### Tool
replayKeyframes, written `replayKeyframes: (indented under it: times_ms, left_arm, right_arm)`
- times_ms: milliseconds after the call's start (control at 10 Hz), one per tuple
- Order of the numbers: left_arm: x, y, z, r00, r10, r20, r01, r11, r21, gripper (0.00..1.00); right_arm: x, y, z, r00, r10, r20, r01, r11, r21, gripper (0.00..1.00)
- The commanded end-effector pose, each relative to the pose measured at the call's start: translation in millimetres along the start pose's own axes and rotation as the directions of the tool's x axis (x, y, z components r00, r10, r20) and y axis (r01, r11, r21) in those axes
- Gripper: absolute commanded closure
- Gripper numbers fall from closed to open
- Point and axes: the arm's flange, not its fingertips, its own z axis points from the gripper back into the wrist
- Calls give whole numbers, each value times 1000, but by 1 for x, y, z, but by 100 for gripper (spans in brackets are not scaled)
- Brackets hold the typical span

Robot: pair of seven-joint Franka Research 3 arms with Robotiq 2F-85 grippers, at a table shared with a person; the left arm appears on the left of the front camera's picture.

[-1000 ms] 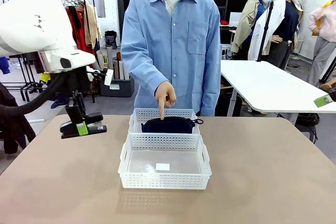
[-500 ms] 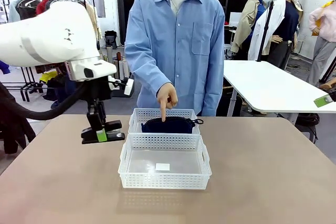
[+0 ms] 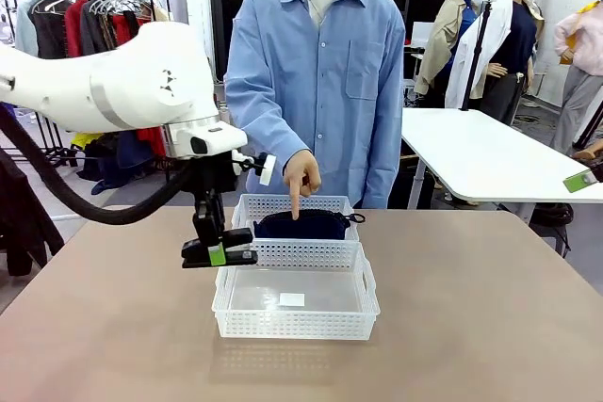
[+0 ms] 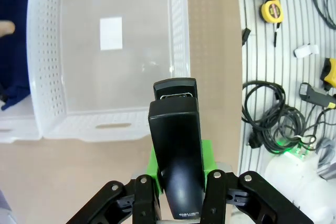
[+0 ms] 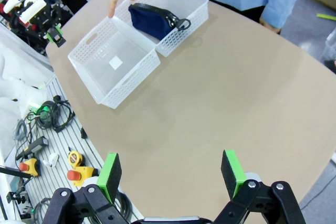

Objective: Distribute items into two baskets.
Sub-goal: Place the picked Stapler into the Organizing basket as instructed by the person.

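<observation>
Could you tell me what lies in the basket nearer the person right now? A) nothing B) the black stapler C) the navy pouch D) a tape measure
C: the navy pouch lies in the far basket, while the left gripper holds the stapler.

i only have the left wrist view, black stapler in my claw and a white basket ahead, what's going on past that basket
Observer: A second, far basket sits right behind the near basket, holding a navy pouch.
Operator: anyone near it
Observer: Yes, a person's hand points a finger down at the pouch in the far basket.
Operator: where's my stapler relative to the baskets
Observer: The left claw holds the stapler in the air at the baskets' left edge, about where the two meet.
Operator: and the other claw
Observer: The right claw is open and holds nothing, high above the table's edge, well away from the baskets.
</observation>
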Motion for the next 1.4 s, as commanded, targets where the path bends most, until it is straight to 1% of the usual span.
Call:
replayKeyframes:
  times_ms: [0,100,200,300,500,700,1000,1300]
  left_arm:
    - [10,-7,-9,999,-43,31,43,999,1,100]
    - [18,-11,-16,998,-62,29,62,998,19,100]
    - [26,-13,-22,997,-72,30,70,995,66,100]
    - [36,-12,-27,996,-87,34,84,993,81,100]
    - [54,-2,-38,996,-88,14,86,990,111,100]
    - [72,18,-45,997,-74,17,72,989,131,100]
    - [89,36,-58,998,-66,22,63,991,120,100]
    - [99,36,-80,998,-66,-2,66,991,114,100]
  right_arm:
    - [0,0,1,1000,3,-2,-3,1000,-2,0]
    - [0,0,1,1000,3,-2,-3,1000,-2,0]
    - [0,0,1,1000,3,-2,-3,1000,-2,0]
    - [0,0,1,1000,3,-2,-3,1000,-2,0]
    - [0,0,1,1000,3,-2,-3,1000,-2,0]
    - [0,0,1,1000,3,-2,-3,1000,-2,0]
    - [0,0,1,1000,3,-2,-3,1000,-2,0]
    - [0,0,1,1000,3,-2,-3,1000,-2,0]
